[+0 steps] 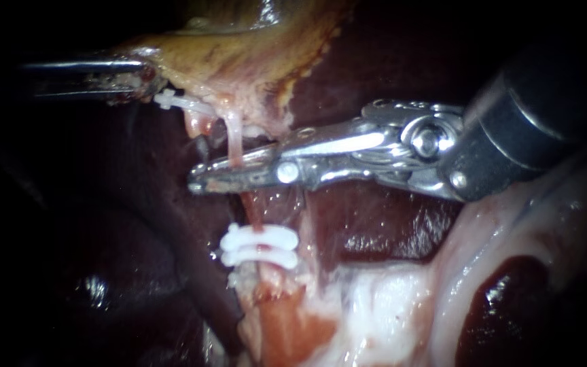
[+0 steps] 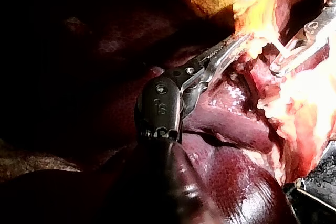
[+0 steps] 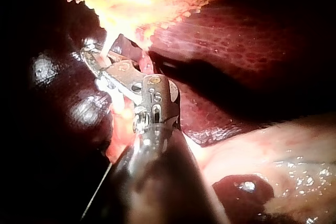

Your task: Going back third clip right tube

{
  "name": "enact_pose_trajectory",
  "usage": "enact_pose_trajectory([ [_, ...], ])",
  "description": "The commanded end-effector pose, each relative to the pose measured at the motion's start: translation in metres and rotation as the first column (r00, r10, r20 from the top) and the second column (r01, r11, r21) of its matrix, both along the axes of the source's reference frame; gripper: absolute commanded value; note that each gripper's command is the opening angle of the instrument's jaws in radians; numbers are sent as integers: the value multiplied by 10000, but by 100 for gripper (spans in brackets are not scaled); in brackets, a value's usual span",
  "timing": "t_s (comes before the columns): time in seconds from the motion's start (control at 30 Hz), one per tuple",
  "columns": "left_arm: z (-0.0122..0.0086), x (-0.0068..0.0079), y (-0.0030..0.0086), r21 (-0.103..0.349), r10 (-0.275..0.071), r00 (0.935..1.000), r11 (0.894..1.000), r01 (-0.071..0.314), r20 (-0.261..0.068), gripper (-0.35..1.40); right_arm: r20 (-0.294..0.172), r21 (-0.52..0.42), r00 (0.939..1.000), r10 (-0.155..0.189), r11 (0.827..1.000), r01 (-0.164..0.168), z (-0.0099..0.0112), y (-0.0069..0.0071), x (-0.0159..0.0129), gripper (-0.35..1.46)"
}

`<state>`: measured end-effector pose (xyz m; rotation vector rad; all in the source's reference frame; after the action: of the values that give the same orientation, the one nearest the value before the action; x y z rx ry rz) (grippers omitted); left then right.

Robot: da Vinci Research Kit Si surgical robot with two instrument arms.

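A thin pink tube (image 1: 234, 136) runs down from the yellowish gallbladder (image 1: 239, 47) to two white clips (image 1: 259, 246) set close together on it. A third white clip (image 1: 174, 102) lies higher up, just under the gallbladder's edge. My right instrument (image 1: 198, 178) reaches across from the right. Its long jaws stand slightly open, and the tube crosses between them above the two clips. My left instrument (image 1: 138, 76) is shut on the gallbladder's edge at the upper left and holds it up. The left wrist view shows those jaws (image 2: 237, 43) on the yellow tissue.
Dark red liver (image 1: 375, 224) lies behind and to the left of the tube. Pale, whitish tissue (image 1: 388, 299) spreads at the lower right, with a dark red hollow (image 1: 504, 299) in it. The right instrument's wrist (image 1: 429, 143) and dark shaft fill the upper right.
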<state>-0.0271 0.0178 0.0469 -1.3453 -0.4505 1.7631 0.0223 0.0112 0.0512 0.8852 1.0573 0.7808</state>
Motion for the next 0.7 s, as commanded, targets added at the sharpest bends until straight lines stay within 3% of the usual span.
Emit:
enact_pose_trajectory([
  [0.03, 0, 0, 0, 0, 4, 10000, 10000, -4, 3, -35, 0, -1, 10000, 1, 10000, -1, 1, 0, 0, -35],
  [0.37, 0, 0, 0, -1, 3, 10000, 10000, -3, 3, -35, 29, -5, 10000, -8, 10000, 8, 2, 0, 1, -35],
  [0.53, 0, 0, 0, -1, 3, 10000, 10000, -3, 2, -35, -40, -172, 10000, 51, 9998, -51, 12, -3, 7, 28],
  [0.7, 0, 0, 0, -3, 2, 10000, 10000, -2, 1, -35, -340, -489, 9993, 135, 9987, -151, 30, -4, 12, 42],
])
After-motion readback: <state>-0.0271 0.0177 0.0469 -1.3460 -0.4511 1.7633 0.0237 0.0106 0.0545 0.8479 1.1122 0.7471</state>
